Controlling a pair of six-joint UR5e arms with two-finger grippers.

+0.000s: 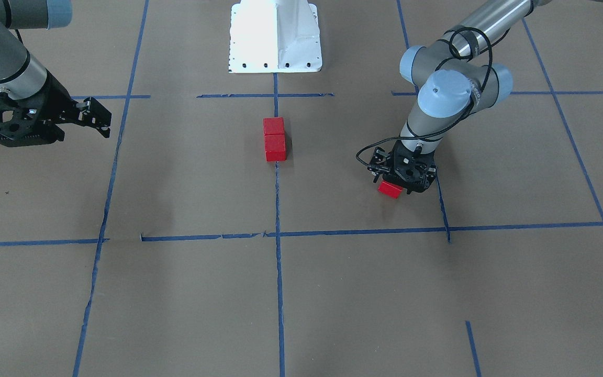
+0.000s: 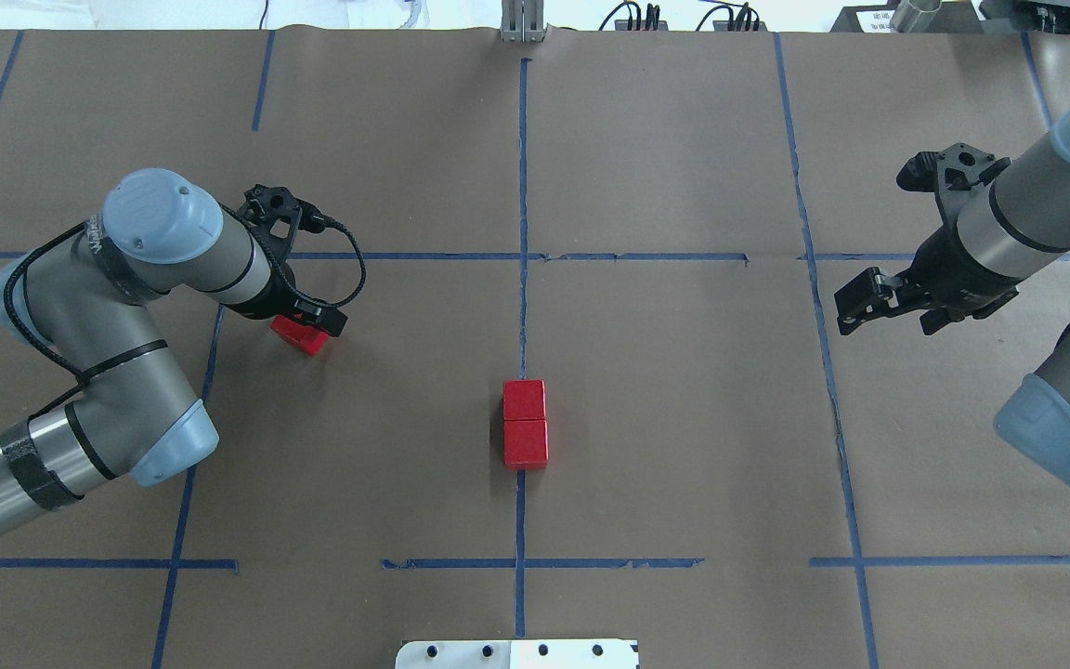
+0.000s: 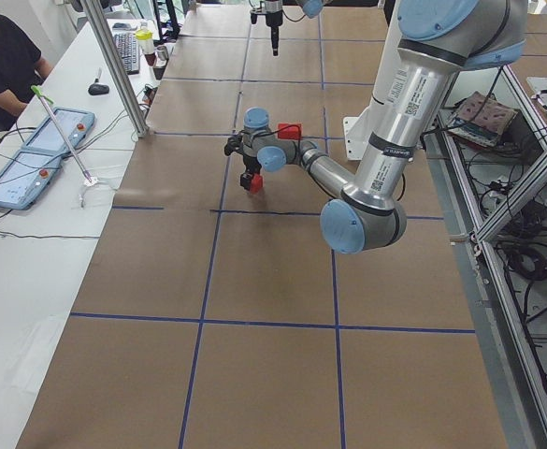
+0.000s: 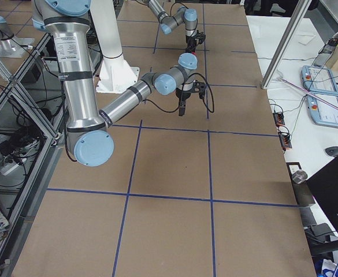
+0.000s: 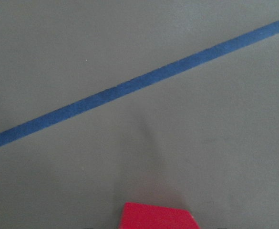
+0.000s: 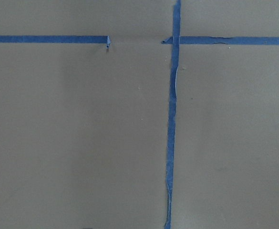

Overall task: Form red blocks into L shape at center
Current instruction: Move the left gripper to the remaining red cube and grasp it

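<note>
**Operator:** How much room did I have round the left jaws?

**Spotter:** Plenty. You had the bare brown paper of the surface [image 2: 684, 139] on every side of them, and an open run from them to the center [image 2: 572, 372]. One blue tape line [image 5: 129, 88] crossed just beyond them. The surface's edges lay well away.

**Operator:** Where were the blocks?

**Spotter:** The third red block [image 2: 298, 336] sat right at the left jaws, turned askew to the tape grid. The other two red blocks [image 2: 525, 423] lay touching, face to face, in a straight row on the middle tape line [image 2: 523, 186]. They were between the two sets of jaws and well apart from both.

**Operator:** Were the left jaws gripping it?

**Spotter:** Not yet; they were still open, though it was hard to see. The left arm [image 2: 173, 242] covered most of them from overhead. The front camera showed only part of the block under the black housing, and the wrist camera cut the block off at the frame's bottom edge.

**Operator:** And the right jaws?

**Spotter:** They were spread apart and held nothing, pointing down above the paper beside a tape line.

**Operator:** Materials?

**Spotter:** The blocks were matte, sharp-edged cubes. The paper was dull and faintly creased, and the tape was frayed and broken in places. The arms were smooth silver tube with grey-blue caps. The white metal base [image 1: 275, 36] was cut off at the front view's top.
</note>
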